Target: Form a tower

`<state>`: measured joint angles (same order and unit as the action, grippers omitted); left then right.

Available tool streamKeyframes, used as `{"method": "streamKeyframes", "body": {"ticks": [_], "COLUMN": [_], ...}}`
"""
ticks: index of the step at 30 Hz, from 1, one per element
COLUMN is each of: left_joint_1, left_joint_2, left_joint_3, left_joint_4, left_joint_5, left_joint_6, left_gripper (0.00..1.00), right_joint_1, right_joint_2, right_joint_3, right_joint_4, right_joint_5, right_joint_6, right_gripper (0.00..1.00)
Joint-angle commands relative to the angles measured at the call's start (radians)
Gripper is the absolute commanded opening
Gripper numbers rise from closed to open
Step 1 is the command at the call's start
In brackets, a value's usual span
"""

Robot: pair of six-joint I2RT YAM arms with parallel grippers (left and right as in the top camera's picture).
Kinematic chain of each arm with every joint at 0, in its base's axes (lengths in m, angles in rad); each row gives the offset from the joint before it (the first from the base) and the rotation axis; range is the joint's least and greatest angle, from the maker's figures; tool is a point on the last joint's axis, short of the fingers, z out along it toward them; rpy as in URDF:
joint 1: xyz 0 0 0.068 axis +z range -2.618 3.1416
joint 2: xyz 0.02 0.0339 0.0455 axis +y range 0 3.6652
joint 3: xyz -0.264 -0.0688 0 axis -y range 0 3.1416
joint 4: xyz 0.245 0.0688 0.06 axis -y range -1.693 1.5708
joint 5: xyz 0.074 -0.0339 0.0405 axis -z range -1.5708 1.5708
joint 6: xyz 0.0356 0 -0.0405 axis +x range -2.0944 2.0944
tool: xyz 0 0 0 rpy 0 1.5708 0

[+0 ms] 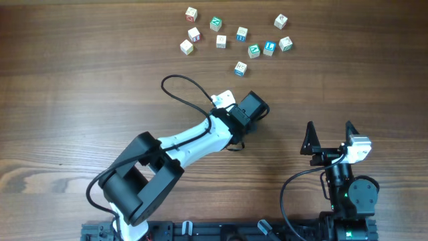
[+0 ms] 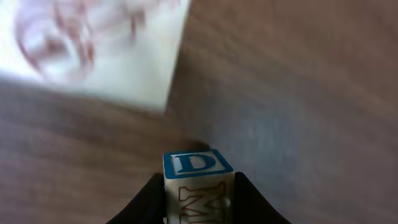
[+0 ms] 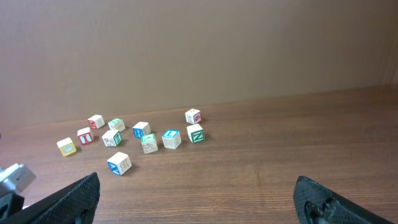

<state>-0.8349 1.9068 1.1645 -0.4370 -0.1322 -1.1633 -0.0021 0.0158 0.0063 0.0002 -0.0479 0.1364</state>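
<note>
Wooden table; left end effector outstretched, around cube.

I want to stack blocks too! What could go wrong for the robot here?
The blue D block sits between the left fingers and could slip or twist when lifted. What looks like a pale block with red marks lies very close and might get bumped away.

left wrist view | cube | top face: blue letter "D" | front face: red-outlined letter "M"
</note>
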Motion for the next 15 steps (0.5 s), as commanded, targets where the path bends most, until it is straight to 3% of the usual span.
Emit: {"method": "streamKeyframes", "body": {"ticks": [1, 8, 11, 13, 15], "left_joint_1": [-0.02, -0.071, -0.07, -0.069, -0.055], "left_joint_2": [-0.034, -0.215, -0.269, -0.27, -0.27], "left_joint_3": [-0.014, 0.027, 0.034, 0.034, 0.034], "left_joint_4": [-0.034, -0.05, -0.05, -0.05, -0.053], "left_joint_5": [0.145, 0.05, -0.069, -0.157, -0.18], "left_joint_6": [0.055, 0.243, 0.348, 0.414, 0.431], "left_gripper": [0.27, 0.35, 0.4, 0.39, 0.31], "right_joint_1": [0.006, 0.006, 0.006, 0.006, 0.006], "right_joint_2": [-0.006, -0.006, -0.006, -0.006, -0.006], "right_joint_3": [-0.001, -0.001, -0.001, -0.001, -0.001], "right_joint_4": [0.002, 0.002, 0.002, 0.002, 0.002], "right_joint_5": [-0.002, -0.002, -0.002, -0.002, -0.002], "right_joint_6": [-0.004, -0.004, -0.004, -0.004, -0.004], "right_gripper": [1.0, 1.0, 1.0, 1.0, 1.0]}}
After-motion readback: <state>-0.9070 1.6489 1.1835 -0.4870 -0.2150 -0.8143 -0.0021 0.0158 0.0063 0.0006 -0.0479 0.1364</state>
